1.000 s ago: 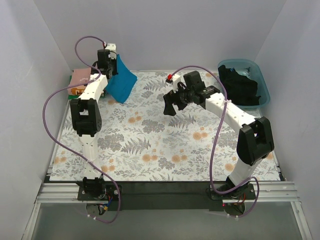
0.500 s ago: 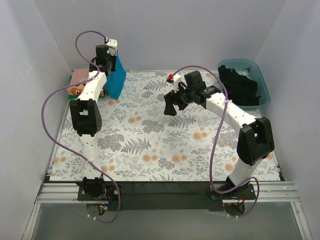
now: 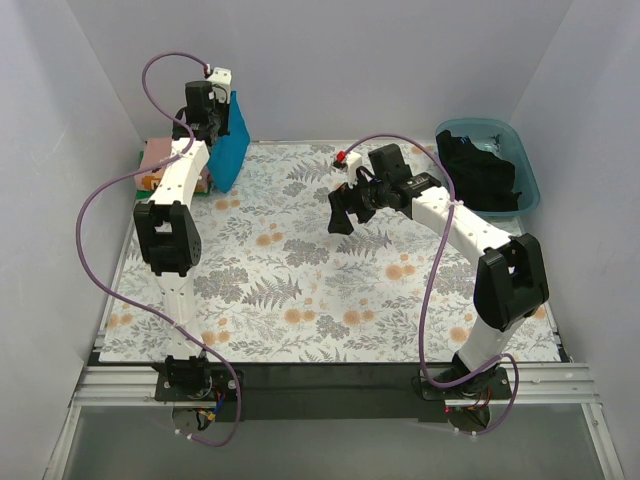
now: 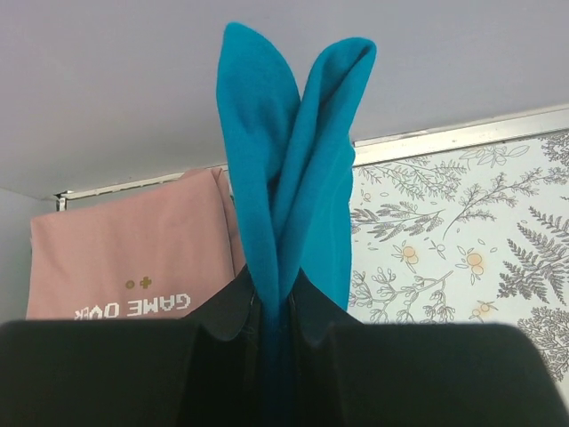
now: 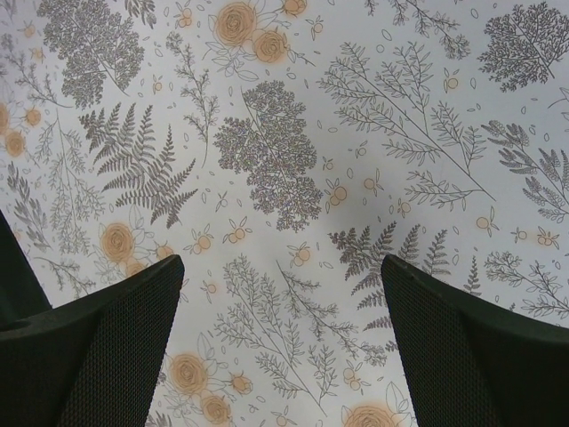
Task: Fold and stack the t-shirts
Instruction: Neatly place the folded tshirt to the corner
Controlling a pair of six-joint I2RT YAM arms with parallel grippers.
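Note:
My left gripper (image 3: 212, 118) is shut on the teal-blue t-shirt (image 3: 229, 150) and holds it hanging in the air at the far left of the table. The left wrist view shows the teal cloth (image 4: 289, 178) pinched between the jaws (image 4: 274, 307). The folded pink t-shirt (image 3: 162, 157) lies at the far left corner, with its pixel print (image 4: 133, 307) showing; a green edge (image 3: 140, 166) shows under it. The black t-shirt (image 3: 480, 175) lies in the blue tub (image 3: 525, 175). My right gripper (image 3: 340, 210) is open and empty above the floral covering (image 5: 284, 151).
The blue tub stands at the far right corner. White walls (image 3: 380, 60) close in the back and both sides. The floral covering (image 3: 320, 290) spreads over the table between the arms.
My left gripper has lifted and moved left toward the pink t-shirt with the teal t-shirt, which now hangs narrower. The right arm has hardly moved.

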